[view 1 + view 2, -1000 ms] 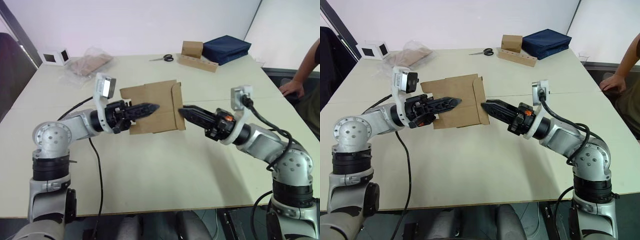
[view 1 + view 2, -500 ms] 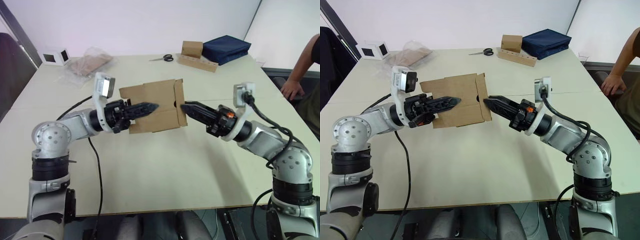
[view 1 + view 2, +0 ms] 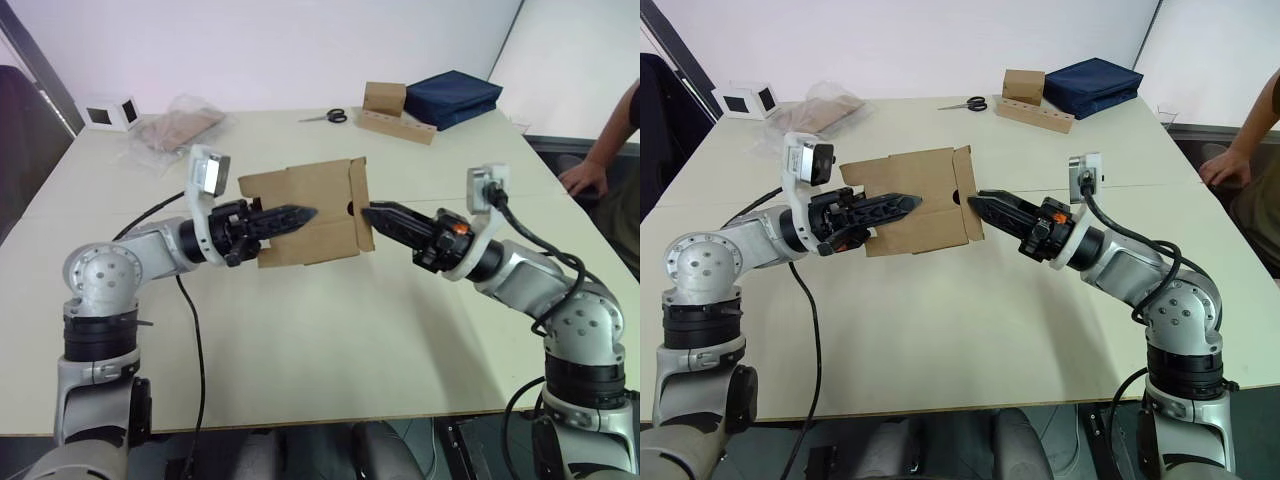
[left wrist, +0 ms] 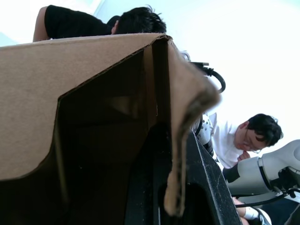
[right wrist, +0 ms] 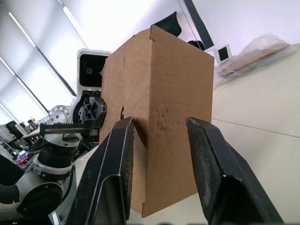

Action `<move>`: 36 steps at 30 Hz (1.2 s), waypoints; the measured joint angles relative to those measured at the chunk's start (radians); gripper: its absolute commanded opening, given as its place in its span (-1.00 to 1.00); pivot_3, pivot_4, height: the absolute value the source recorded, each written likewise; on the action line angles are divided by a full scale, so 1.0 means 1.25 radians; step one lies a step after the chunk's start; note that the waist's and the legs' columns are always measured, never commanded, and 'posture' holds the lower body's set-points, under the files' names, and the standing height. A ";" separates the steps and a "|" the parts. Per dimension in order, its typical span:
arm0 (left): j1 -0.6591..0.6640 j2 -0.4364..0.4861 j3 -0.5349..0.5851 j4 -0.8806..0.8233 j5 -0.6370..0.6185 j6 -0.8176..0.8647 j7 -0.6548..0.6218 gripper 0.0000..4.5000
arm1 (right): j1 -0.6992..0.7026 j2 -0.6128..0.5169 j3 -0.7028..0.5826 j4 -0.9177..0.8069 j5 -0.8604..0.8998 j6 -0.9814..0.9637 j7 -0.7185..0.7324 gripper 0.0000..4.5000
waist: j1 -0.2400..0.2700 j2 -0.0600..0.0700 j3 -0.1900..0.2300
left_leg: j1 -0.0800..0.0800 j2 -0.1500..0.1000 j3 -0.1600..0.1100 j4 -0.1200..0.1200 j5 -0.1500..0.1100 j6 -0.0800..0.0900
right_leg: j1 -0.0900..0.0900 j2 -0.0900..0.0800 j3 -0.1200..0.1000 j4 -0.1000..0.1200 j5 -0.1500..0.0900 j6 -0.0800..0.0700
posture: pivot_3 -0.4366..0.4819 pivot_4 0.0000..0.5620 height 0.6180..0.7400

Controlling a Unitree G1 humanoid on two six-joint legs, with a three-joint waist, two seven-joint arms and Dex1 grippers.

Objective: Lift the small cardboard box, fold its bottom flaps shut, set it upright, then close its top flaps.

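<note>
The small cardboard box point(image 3: 312, 205), plain brown, is held on its side above the table's middle. My left gripper point(image 3: 303, 213) is shut on one of its walls, with a black finger point(image 4: 154, 187) inside the open end. Brown flaps stick out at the left end point(image 3: 262, 184). A flap point(image 3: 358, 205) lies across the right end, and I cannot tell bottom flaps from top flaps. My right gripper point(image 3: 369, 212) is open, with its tips at that right end. In the right wrist view its fingers point(image 5: 117, 164) frame the box point(image 5: 168, 112).
At the far edge of the table point(image 3: 300, 340) lie scissors point(image 3: 327, 116), a brown box on a cardboard strip point(image 3: 386, 98) and a blue bag point(image 3: 455, 97). A plastic bag point(image 3: 180, 125) and a white box point(image 3: 108, 113) sit far left. A person's hand point(image 3: 583, 177) rests at the right.
My right gripper has barely moved and is still at the box's right end. The flap there has swung from flat to tilted across the end. The left arm holds still.
</note>
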State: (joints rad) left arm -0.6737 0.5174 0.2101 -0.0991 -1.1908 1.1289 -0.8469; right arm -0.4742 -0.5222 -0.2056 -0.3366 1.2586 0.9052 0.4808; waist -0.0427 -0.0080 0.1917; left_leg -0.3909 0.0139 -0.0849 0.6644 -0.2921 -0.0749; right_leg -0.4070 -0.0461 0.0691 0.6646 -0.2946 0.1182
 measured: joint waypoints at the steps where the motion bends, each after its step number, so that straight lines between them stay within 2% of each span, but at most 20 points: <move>1: 0.000 0.000 0.000 0.000 0.000 0.000 0.001 -1.00 | 0.000 0.000 0.000 0.002 -0.001 0.000 0.000 -0.23 | 0.000 0.000 0.000 | 0.000 0.000 0.000 0.000 0.000 0.000 | 0.000 0.000 0.000 0.000 0.000 0.000 | -0.05 -0.47 1.00; 17: 0.003 -0.004 0.000 -0.019 -0.007 -0.002 0.003 -1.00 | -0.005 0.002 0.000 0.024 -0.021 0.002 -0.002 -0.23 | 0.000 0.000 0.000 | 0.000 0.000 0.000 0.000 0.000 0.000 | 0.000 0.000 0.000 0.000 0.000 0.000 | -0.05 -0.47 1.00; 27: 0.009 0.012 -0.002 0.005 0.024 -0.022 -0.021 -1.00 | -0.009 -0.053 -0.068 -0.014 0.126 0.025 -0.056 -0.23 | 0.000 0.000 0.000 | 0.000 0.000 0.000 0.000 0.000 0.000 | 0.000 0.000 0.000 0.000 0.000 0.000 | -0.05 -0.47 1.00; 36: 0.009 0.011 -0.003 0.014 0.035 -0.023 -0.029 -1.00 | -0.005 -0.065 -0.067 -0.015 0.184 0.026 -0.085 -0.23 | 0.000 0.000 0.000 | 0.000 0.000 0.000 0.000 0.000 0.000 | 0.000 0.000 0.000 0.000 0.000 0.000 | -0.05 -0.47 1.00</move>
State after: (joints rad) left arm -0.6629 0.5307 0.2067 -0.0819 -1.1470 1.0998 -0.8834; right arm -0.4799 -0.6033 -0.2888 -0.3558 1.4887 0.9380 0.3750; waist -0.0423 -0.0081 0.1919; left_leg -0.3910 0.0138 -0.0848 0.6639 -0.2922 -0.0747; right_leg -0.4071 -0.0461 0.0691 0.6641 -0.2947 0.1182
